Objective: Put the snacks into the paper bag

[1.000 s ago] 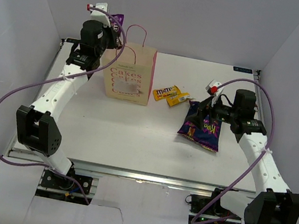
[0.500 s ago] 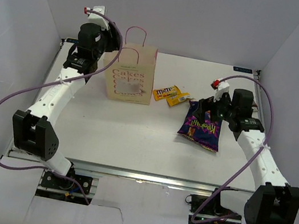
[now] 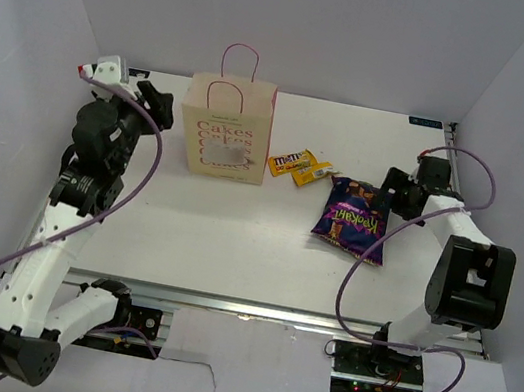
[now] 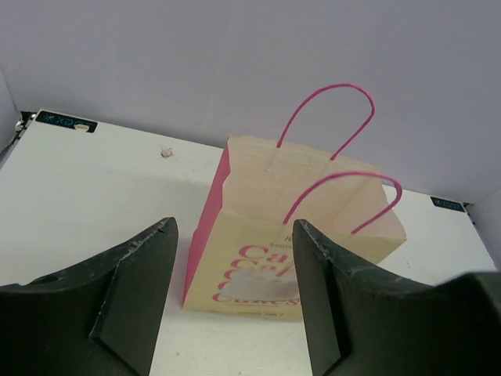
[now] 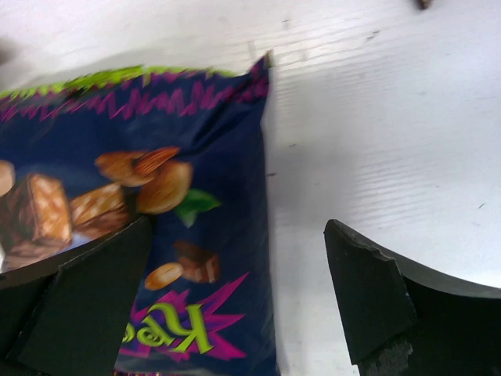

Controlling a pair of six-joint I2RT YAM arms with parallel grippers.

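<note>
The upright cream paper bag with pink side panels and thin pink loop handles [image 3: 223,139] stands at the far left-centre of the white table [image 3: 232,252]. The left gripper [image 4: 235,231] hangs off to its left, fingers apart and empty. Small yellow-orange candy packets [image 3: 299,167] lie just right of the bag, and the large glossy purple chip bag [image 3: 353,219] lies flat further right and nearer. The right gripper [image 5: 236,231] sits low at the chip bag's far right corner, fingers spread wide and clamping nothing, one over the packet and one over bare table. The step in hand looks like picking up the chip bag. The next move calls for closing on that edge, lifting, and carrying it left to the bag's mouth.
</note>
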